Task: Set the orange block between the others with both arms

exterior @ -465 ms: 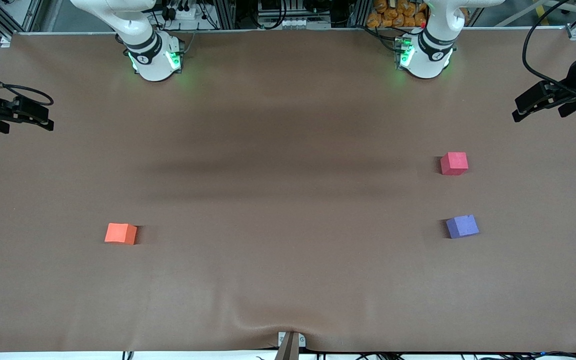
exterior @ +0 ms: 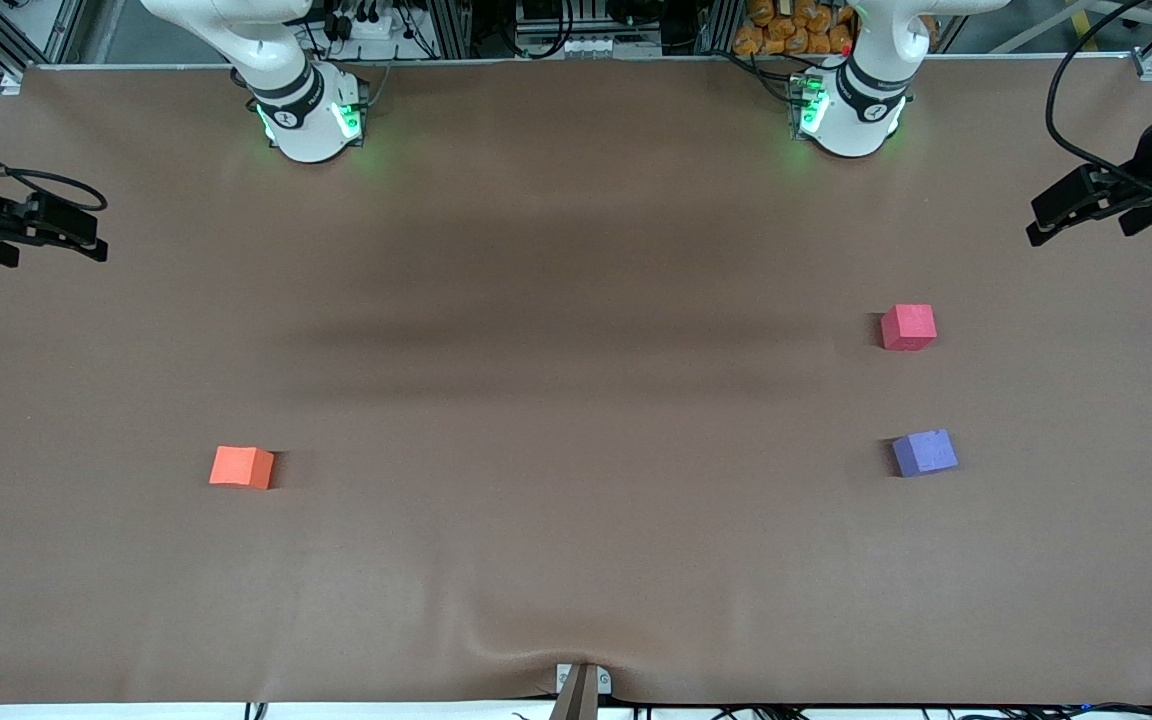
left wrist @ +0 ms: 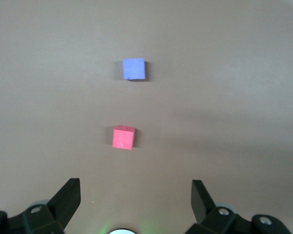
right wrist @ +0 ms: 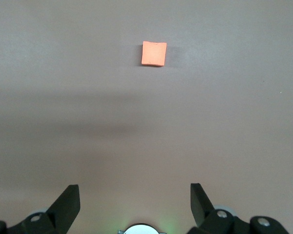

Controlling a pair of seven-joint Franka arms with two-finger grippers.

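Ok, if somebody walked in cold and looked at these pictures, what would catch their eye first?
Three bright cubes on the brown table: the orange block alone toward the right arm's end, the pinkish-red cube and purple-blue cube toward the left arm's end, the purple-blue one nearer the front camera. The left gripper and right gripper hang open over the table's ends, holding nothing.

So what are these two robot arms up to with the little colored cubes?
Nothing is being handled yet. The right gripper and the left gripper both hang open at the ends of the table, holding nothing. The orange block sits alone toward the right arm's end. The red cube and the purple cube sit apart toward the left arm's end, the purple one nearer the front camera. The gap between them, where the orange block should go, is unfilled.
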